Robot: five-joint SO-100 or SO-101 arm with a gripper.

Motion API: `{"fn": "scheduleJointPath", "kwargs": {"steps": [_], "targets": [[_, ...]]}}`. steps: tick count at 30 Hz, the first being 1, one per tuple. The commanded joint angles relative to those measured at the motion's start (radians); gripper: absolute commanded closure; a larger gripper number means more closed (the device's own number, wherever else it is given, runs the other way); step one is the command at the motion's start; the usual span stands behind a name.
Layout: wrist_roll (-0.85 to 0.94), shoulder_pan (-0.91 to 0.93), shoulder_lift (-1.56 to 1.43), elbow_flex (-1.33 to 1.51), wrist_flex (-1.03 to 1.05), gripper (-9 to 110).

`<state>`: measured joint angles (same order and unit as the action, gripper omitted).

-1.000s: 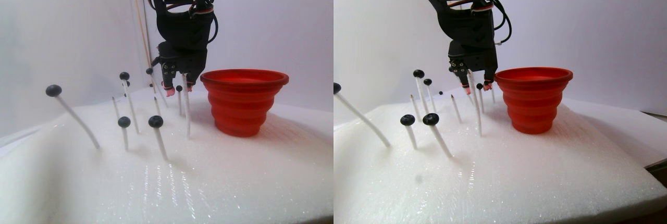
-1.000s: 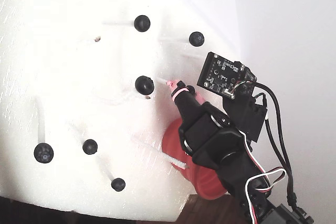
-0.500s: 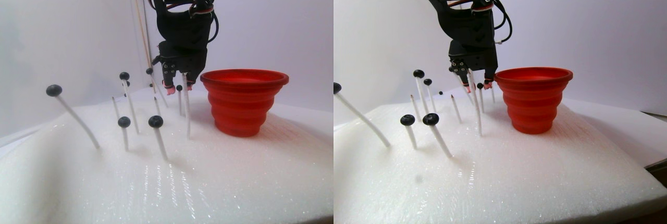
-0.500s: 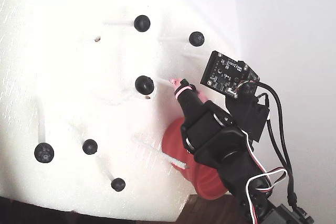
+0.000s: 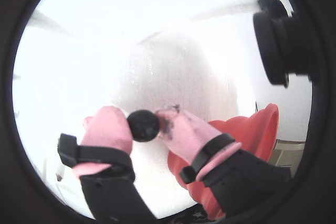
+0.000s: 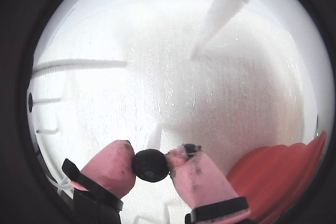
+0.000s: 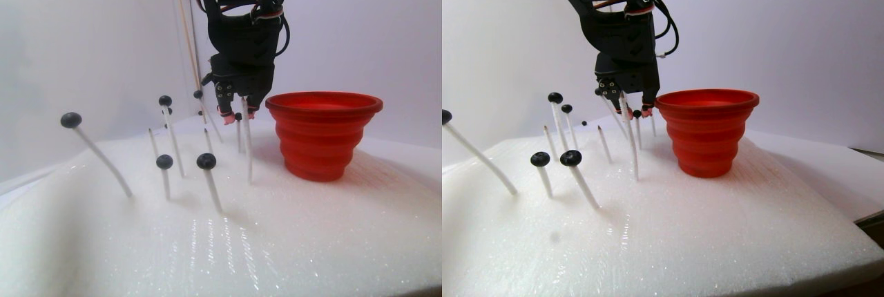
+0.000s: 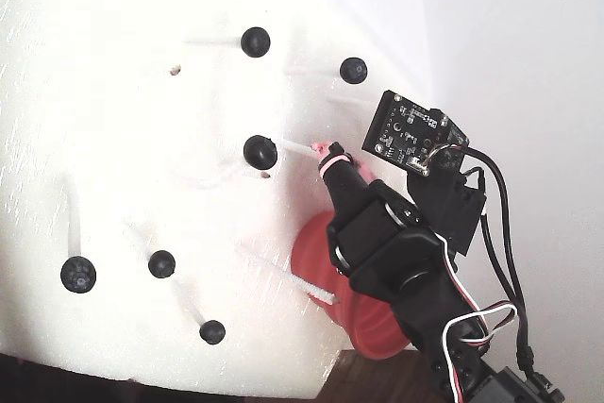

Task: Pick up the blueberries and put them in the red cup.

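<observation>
Gripper (image 6: 150, 165) with pink-covered fingertips (image 5: 107, 129) pinching one blueberry (image 5: 144, 125) above the white foam pad (image 7: 311, 235), just beside the red cup (image 7: 323, 133) near the pad's far edge. Risk: the small round berry could slip from the soft pads before clearing the cup's rim.

**Materials and finishes**

A matt, dark blueberry (image 6: 150, 165) is seen between soft pink rubbery fingertips (image 6: 195, 179), smudged dark. The red cup (image 7: 323, 133) looks like ribbed, smooth plastic. The white foam sheet (image 7: 276, 235) appears finely textured and faintly glittering.
</observation>
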<state>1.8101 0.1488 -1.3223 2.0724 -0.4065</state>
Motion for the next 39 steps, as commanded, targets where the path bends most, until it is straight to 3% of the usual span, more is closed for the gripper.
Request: {"fn": "scheduleJointPath", "kwargs": {"steps": [1,39], "targets": [[-0.002,-0.005,-0.012,-0.058,-0.021,90],[0.011,0.008,-0.285,0.028,0.115,91]]}}
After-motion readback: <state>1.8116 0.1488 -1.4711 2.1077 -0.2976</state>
